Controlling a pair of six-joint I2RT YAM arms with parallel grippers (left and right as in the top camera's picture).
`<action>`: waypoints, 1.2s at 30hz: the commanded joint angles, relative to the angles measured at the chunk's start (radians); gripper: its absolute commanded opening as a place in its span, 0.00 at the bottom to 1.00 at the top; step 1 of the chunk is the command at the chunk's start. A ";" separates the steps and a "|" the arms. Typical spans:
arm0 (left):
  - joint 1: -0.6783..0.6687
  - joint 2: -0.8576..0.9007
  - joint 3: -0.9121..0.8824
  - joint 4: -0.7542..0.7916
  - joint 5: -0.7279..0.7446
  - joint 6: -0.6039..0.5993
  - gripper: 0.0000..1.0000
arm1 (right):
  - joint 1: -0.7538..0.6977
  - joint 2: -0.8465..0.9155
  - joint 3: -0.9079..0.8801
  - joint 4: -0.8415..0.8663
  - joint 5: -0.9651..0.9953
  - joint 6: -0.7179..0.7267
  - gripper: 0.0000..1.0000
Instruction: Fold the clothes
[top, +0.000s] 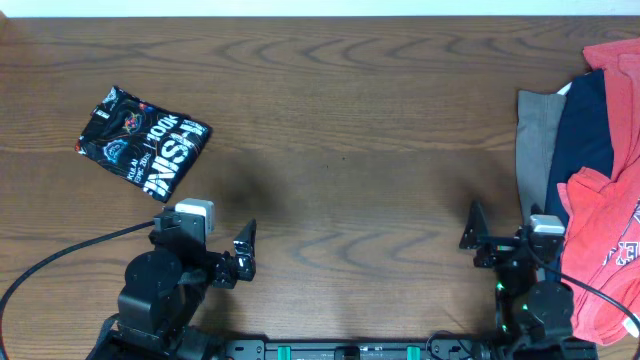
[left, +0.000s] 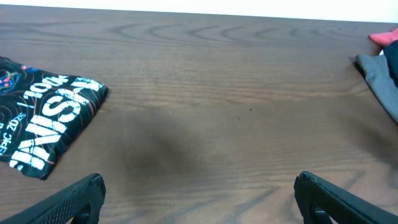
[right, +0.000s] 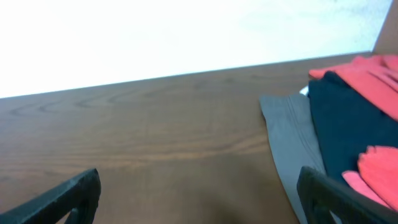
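The clothes, a black jersey (top: 145, 143) with white lettering and thin orange-red lines, lie folded into a compact rectangle at the far left of the wooden table (top: 350, 120). The left wrist view shows the jersey (left: 43, 118) ahead and to the left. My left gripper (top: 205, 228) hovers near the table's front edge, short of the jersey and to its right. It is open (left: 199, 182) with only bare wood between its fingers. My right gripper (top: 515, 222) is at the front right, open (right: 199, 176) and holding nothing.
A pile of other garments lies at the right edge: a red T-shirt (top: 600, 240) with white print, a navy garment (top: 585, 130) and a grey one (top: 537, 130). The grey cloth (right: 289, 137) reaches close to my right gripper's right finger (right: 323, 193).
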 joint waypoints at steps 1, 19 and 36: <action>-0.004 -0.001 -0.003 0.003 -0.008 -0.001 0.98 | -0.009 -0.006 -0.098 0.140 -0.002 -0.079 0.99; -0.004 -0.001 -0.003 0.003 -0.008 -0.001 0.98 | 0.003 -0.006 -0.142 0.185 -0.101 -0.245 0.99; -0.004 -0.001 -0.003 0.004 -0.008 -0.001 0.98 | 0.003 -0.006 -0.142 0.185 -0.101 -0.245 0.99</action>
